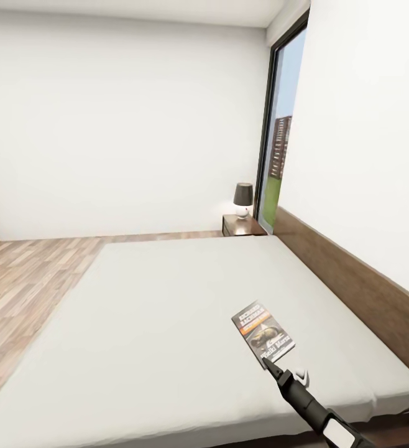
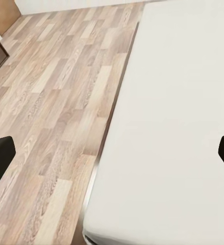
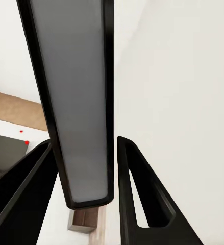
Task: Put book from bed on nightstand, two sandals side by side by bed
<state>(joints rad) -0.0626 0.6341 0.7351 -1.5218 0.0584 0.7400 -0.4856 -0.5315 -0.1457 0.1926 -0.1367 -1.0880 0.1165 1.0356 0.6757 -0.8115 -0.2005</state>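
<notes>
Right gripper [image 1: 273,367] clamps the book [image 1: 263,333] at its 6 o'clock edge, over the bed [image 1: 167,323]; left gripper [image 2: 112,158] is spread wide.

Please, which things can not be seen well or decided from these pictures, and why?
- Title on the book: head view, lettering too blurred to read.
- Book cover: right wrist view, seen edge-on between the fingers of the right gripper.
- Whether the book touches the bed or is lifted: head view, cannot tell.
- Lower part of the nightstand: head view, hidden behind the bed.
</notes>
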